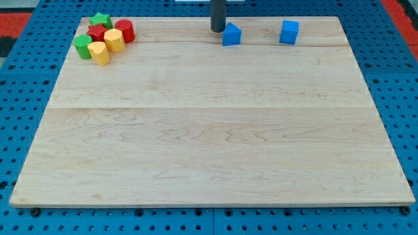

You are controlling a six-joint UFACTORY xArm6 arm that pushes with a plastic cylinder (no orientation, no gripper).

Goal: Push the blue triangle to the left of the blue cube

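The blue triangle [231, 34] sits near the view's top edge of the wooden board, a little right of centre. The blue cube [289, 32] stands further to the view's right, apart from the triangle by about a block's width and a half. My tip [217, 30] is the lower end of the dark rod coming down from the view's top. It stands just left of the blue triangle, touching or almost touching its left side.
A tight cluster of blocks sits at the view's top left corner: a green star [100, 20], a red cylinder [125, 31], a red block [96, 32], two yellow blocks [113, 40] [99, 53] and a green cylinder [82, 46]. The board's top edge [163, 18] lies close behind.
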